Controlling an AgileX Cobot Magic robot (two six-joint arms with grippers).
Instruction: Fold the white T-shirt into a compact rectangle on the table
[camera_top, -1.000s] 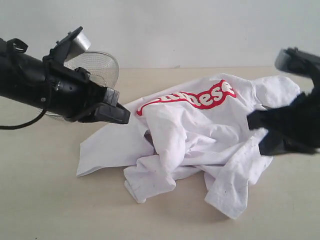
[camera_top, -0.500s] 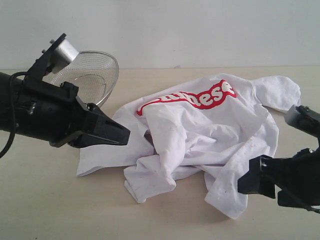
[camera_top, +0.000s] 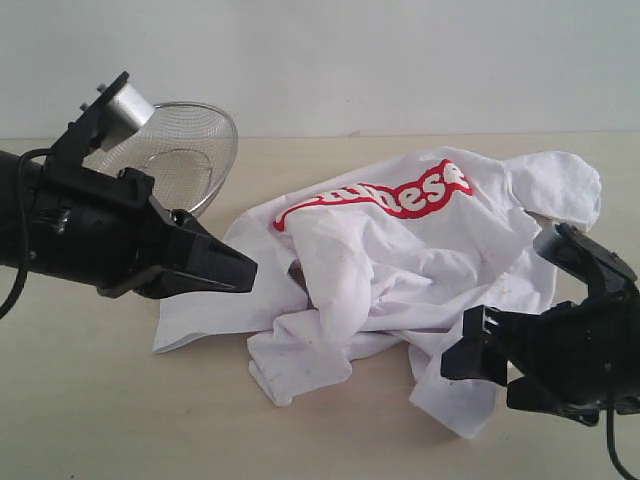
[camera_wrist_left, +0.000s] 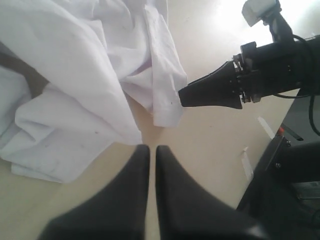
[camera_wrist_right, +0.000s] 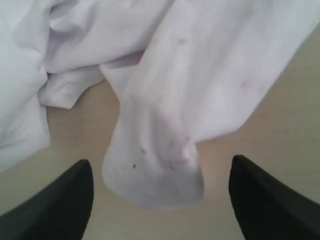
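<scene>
Right pincer (camera_top: 490, 372) perhaps nearer white T-shirt (camera_top: 400, 255)

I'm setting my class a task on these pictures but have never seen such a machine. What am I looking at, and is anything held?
This is a robot with two arms, each ending in a two-fingered gripper. The wide picture comes from a camera off the arms. The other two come from cameras on the wrists, looking out past each gripper. A crumpled white T-shirt lies on the table, with a wire-mesh basket behind it. The left gripper is shut and empty beside the shirt. The right gripper is open, straddling a loose end of the shirt and gripping nothing.
</scene>
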